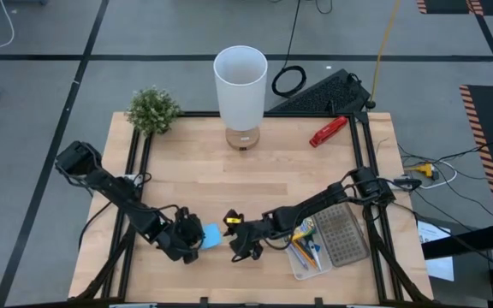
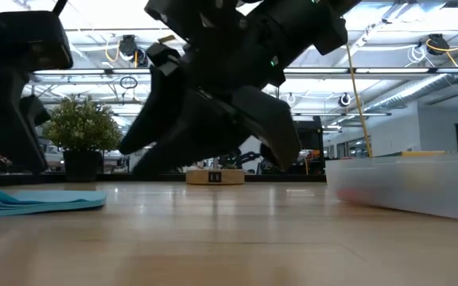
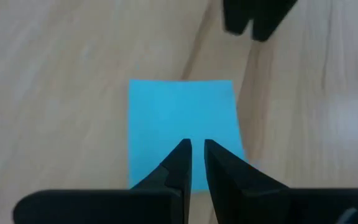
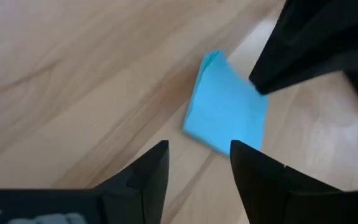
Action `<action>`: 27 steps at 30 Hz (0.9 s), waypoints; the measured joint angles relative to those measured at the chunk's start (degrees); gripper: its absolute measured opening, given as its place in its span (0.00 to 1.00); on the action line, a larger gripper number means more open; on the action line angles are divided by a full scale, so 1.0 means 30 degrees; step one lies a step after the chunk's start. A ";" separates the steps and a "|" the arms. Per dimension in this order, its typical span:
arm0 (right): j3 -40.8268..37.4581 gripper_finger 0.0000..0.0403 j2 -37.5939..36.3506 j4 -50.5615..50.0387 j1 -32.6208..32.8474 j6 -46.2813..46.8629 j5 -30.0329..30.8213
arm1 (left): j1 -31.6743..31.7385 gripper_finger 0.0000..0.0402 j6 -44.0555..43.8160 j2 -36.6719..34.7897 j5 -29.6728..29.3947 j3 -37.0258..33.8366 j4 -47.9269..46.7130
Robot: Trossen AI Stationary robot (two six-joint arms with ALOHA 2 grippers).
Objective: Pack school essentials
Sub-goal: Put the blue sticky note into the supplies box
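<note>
A blue sticky-note pad (image 1: 213, 237) (image 3: 182, 118) lies flat on the wooden table near its front edge, between my two grippers. My left gripper (image 1: 195, 242) (image 3: 194, 148) is at the pad's left side, its fingers shut to a thin slit over the pad's edge. My right gripper (image 1: 234, 244) (image 4: 197, 155) stands open just right of the pad (image 4: 225, 115), with nothing between its fingers. In the low view the pad (image 2: 42, 199) rests on the table, its top sheets slightly raised. My left gripper has its fingertips (image 3: 184, 149) over the pad's edge nearest to it (image 3: 166, 177), coming in low from the table's left. I cannot tell whether they touch the pad. The pad lies flat on the table.
A clear case (image 1: 330, 241) (image 2: 412, 187) with pens and pencils sits at the front right, by my right arm. A white cylinder (image 1: 240, 85) on a wooden base, a small green plant (image 1: 152, 109) and a red tool (image 1: 328, 131) stand along the far edge.
</note>
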 joint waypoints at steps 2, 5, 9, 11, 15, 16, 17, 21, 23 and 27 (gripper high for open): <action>0.0000 0.41 0.0000 0.0477 -0.0021 -0.0326 -0.0080 | -0.0069 0.12 -0.0368 -0.0181 -0.0077 0.0023 -0.1064; 0.0007 0.41 0.0000 0.1080 -0.0094 -0.0641 -0.0952 | -0.0163 0.12 -0.0920 -0.0142 -0.0223 -0.0229 -0.2590; 0.0015 0.41 0.0181 0.1332 -0.0179 -0.0931 -0.1067 | -0.0194 0.12 0.0260 0.0250 -0.0749 -0.1650 0.0669; 0.0015 0.41 0.0234 0.1257 -0.0303 -0.0900 -0.1492 | -0.0132 0.12 0.0501 0.0229 -0.0714 -0.2367 0.2540; 0.0015 0.41 0.0257 0.0519 -0.0766 -0.0258 -0.3018 | 0.0076 0.12 -0.0105 0.0200 -0.0863 -0.3395 0.4119; 0.0014 0.41 0.0277 0.0322 -0.0861 -0.0275 -0.3226 | 0.0111 0.12 -0.0233 0.0194 -0.0881 -0.3541 0.4213; -0.0024 0.41 0.0277 0.0239 -0.0917 -0.0389 -0.3461 | 0.0136 0.12 -0.0291 0.0185 -0.0888 -0.3680 0.4367; -0.0230 0.41 0.0277 0.0276 -0.0916 -0.1117 -0.3530 | 0.0294 0.12 -0.0306 0.0163 -0.0895 -0.3997 0.4729; -0.0392 0.41 0.0348 0.0630 -0.0900 -0.1459 -0.3526 | 0.0301 0.12 -0.0162 0.0171 -0.0917 -0.4052 0.4775; -0.0530 0.41 0.0726 0.1152 -0.0881 -0.1694 -0.2153 | 0.0345 0.12 -0.0111 0.0171 -0.0954 -0.4064 0.4753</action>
